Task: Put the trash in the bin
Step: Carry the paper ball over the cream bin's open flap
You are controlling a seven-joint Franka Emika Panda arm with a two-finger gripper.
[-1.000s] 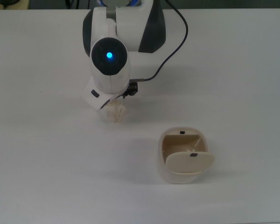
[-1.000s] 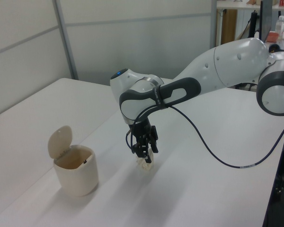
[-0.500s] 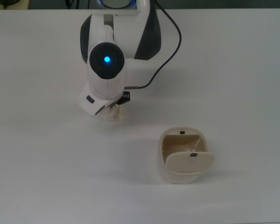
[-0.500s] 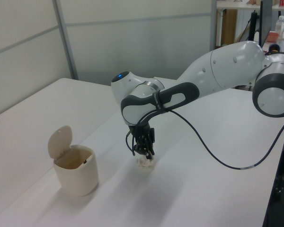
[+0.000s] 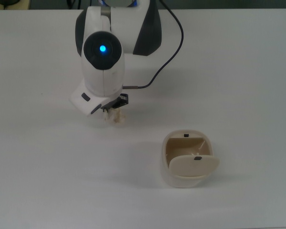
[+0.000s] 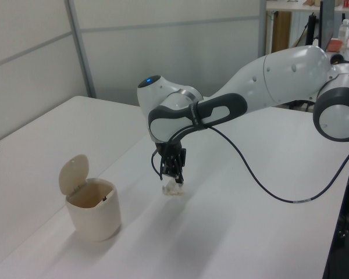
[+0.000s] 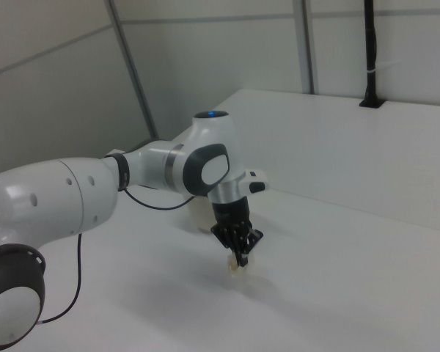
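One trash wad [image 6: 173,188] (fingers [image 6: 175,179] closed on it), one open-lidded bin [image 5: 187,162] well apart.

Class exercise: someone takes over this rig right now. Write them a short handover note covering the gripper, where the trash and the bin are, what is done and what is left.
Gripper: raised a little above the table, fingers closed on the trash, a crumpled cream-white wad at the fingertips.
Trash: lifted just off the table, in the fingers.
Bin: upright on the table, apart from the arm, toward the top view's lower right; flap lid swung open, inside looks empty.
Done: trash reached, gripped and lifted.
Left: carry over the bin's opening, release.
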